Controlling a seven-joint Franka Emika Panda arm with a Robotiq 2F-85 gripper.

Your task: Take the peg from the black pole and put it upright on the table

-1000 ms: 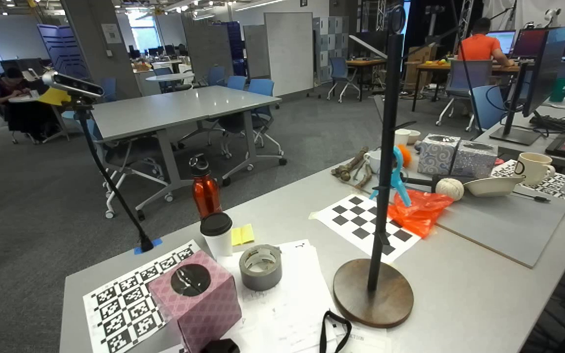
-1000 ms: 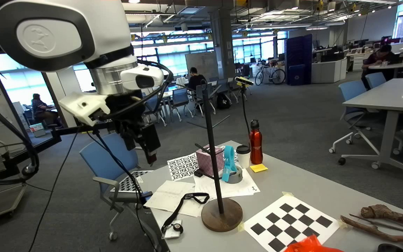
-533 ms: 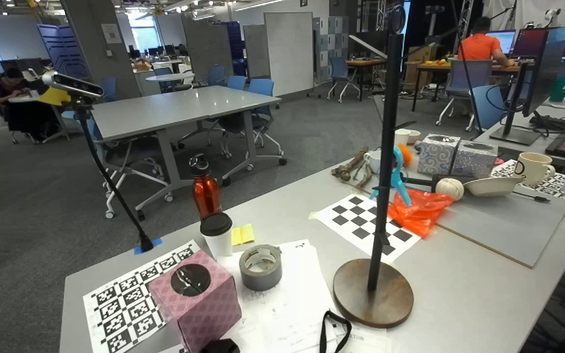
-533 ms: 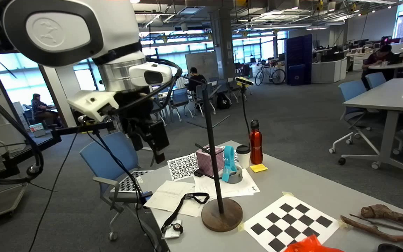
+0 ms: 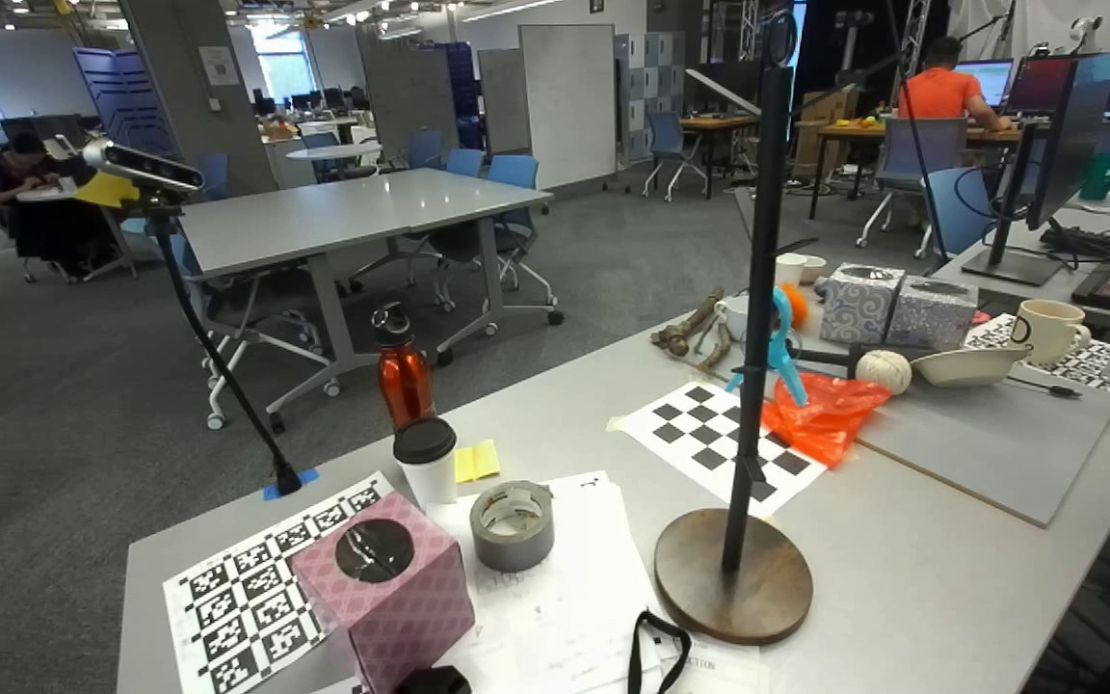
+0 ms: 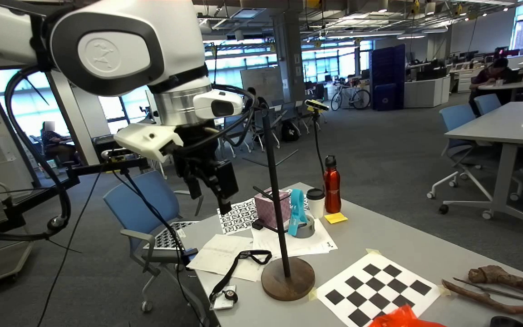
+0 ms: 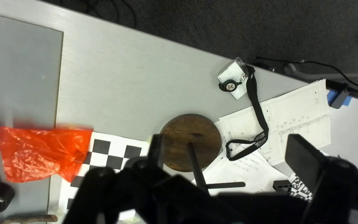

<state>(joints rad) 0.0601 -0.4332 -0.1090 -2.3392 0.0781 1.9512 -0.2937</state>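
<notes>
The wrist view shows us the end effector (image 7: 228,152) with its fingers spread wide and nothing between them, and in both exterior views we find the peg (image 6: 296,213) hanging at the black pole (image 6: 276,188), clear of the desk (image 6: 366,229), though just how it is caught there we cannot make out. We judge none of the task done yet: closing on the peg, lifting it free and standing it upright on the desk all remain.

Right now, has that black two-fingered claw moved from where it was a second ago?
Yes: in an exterior view, the black two-fingered gripper has shifted rightward in the picture, narrowing the gap to the tall, thin black pole.
</notes>
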